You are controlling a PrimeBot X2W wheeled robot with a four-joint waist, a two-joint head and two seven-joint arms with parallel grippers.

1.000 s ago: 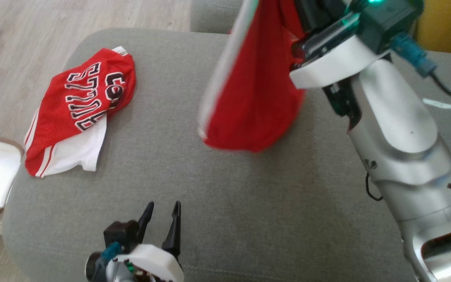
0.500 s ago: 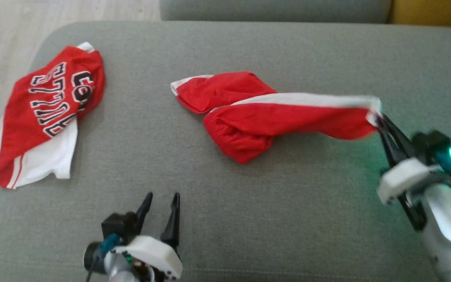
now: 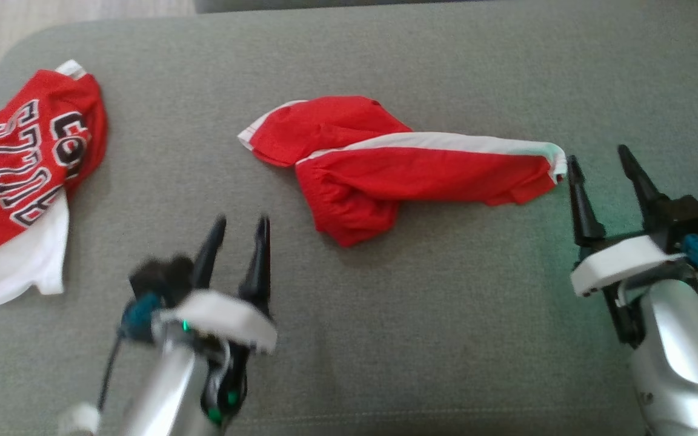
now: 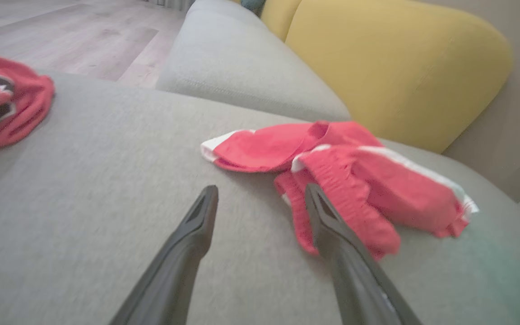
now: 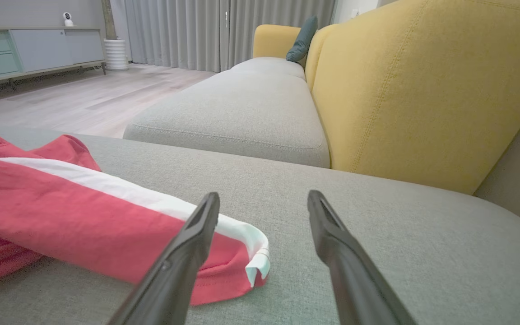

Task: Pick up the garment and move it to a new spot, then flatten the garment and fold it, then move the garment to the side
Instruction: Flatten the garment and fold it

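Crumpled red-and-white fabric shorts (image 3: 409, 175) lie mid-frame on grey upholstered cushion (image 3: 446, 339); R gripper (image 3: 597, 160), lower right, and L gripper (image 3: 241, 223), lower left, both w/ jaws apart, apparently poised for flattening.

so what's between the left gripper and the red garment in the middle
Only bare grey cushion separates the left gripper from the red garment, per the head view.

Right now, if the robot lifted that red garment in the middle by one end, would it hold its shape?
Probably not: the red garment lies in soft, crumpled folds on the grey cushion, so it would likely hang limp. It looks thin, so probably light. Pushed, it would likely bunch up rather than slide on the cushion.
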